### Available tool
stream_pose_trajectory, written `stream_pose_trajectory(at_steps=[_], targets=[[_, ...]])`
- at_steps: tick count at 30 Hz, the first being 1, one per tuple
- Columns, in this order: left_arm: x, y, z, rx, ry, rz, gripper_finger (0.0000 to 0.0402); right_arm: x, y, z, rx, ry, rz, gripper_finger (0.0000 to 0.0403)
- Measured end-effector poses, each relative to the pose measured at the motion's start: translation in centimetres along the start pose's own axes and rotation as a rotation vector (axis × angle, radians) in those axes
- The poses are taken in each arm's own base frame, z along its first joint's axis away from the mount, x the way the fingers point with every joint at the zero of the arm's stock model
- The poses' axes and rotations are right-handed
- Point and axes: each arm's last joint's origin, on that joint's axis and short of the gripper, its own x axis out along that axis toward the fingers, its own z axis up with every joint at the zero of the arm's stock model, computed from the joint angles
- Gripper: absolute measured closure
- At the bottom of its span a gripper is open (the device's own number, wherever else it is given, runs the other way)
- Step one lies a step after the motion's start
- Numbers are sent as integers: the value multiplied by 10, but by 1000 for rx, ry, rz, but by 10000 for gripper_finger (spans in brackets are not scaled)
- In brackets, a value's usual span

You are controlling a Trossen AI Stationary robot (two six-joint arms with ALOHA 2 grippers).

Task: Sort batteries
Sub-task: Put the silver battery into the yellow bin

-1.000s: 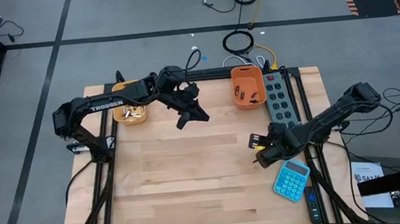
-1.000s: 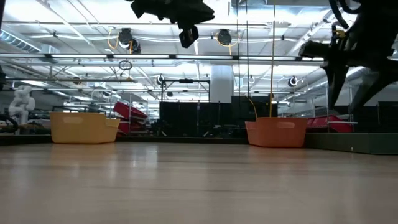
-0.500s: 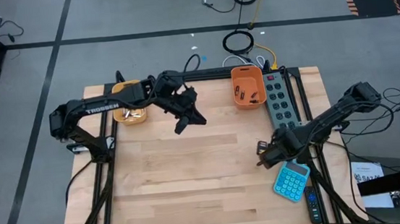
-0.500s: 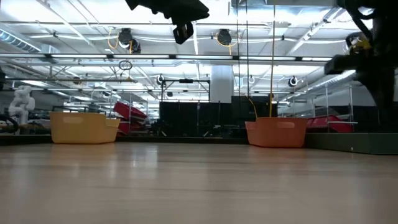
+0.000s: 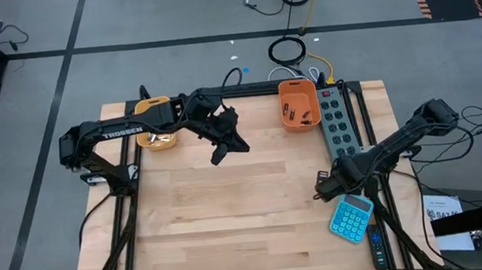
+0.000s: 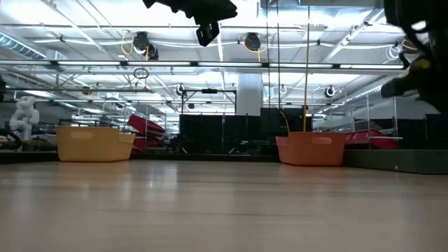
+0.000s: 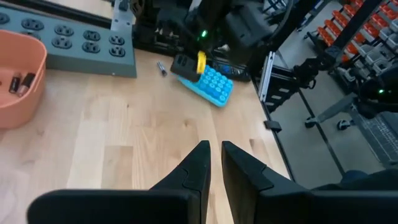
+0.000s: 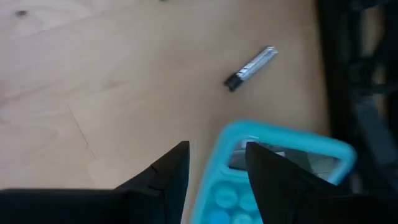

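One small silvery battery (image 8: 250,67) with a dark end lies on its side on the wood beside the blue calculator (image 8: 273,168). The left wrist view shows the same battery (image 7: 161,68) and calculator (image 7: 208,83). My right gripper (image 8: 214,163) points down, open, over the calculator's edge, and touches nothing. My left gripper (image 7: 215,157) hangs high over the table's far middle (image 5: 227,145), fingers nearly together with nothing seen between them. More batteries (image 7: 22,82) lie in the orange bin (image 5: 298,104) and in the yellow bin (image 5: 155,135).
A grey power strip (image 5: 334,116) runs along the right side next to the orange bin. A dark remote (image 5: 376,246) lies near the calculator at the right edge. Bare wood (image 5: 230,215) fills the middle and near part of the table.
My right gripper has moved toward the table's right edge and the calculator, and has tipped from slanting to pointing down. In the low view it has slid out toward the picture's right side. My left gripper has kept nearly still, high above the table.
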Motion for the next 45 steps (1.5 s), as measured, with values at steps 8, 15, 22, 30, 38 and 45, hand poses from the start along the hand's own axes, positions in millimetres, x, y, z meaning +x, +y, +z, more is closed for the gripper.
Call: stream_pose_trajectory(at_steps=[8,15,22,30,38,45], targets=[[0,0,-3,-10,23,3,352,14,-9,9,-8,-85,-42,252],[0,0,-4,-15,37,4,352,31,-22,20,-33,-46,6,252],[0,0,-5,-20,41,5,352,42,-31,31,-35,-14,63,252],[0,1,-5,-27,40,28,352,72,-32,38,-35,41,160,252],[0,1,-4,-49,35,37,352,71,-32,44,-30,31,183,252],[0,1,-4,-47,30,37,352,67,-30,43,-29,15,209,252]])
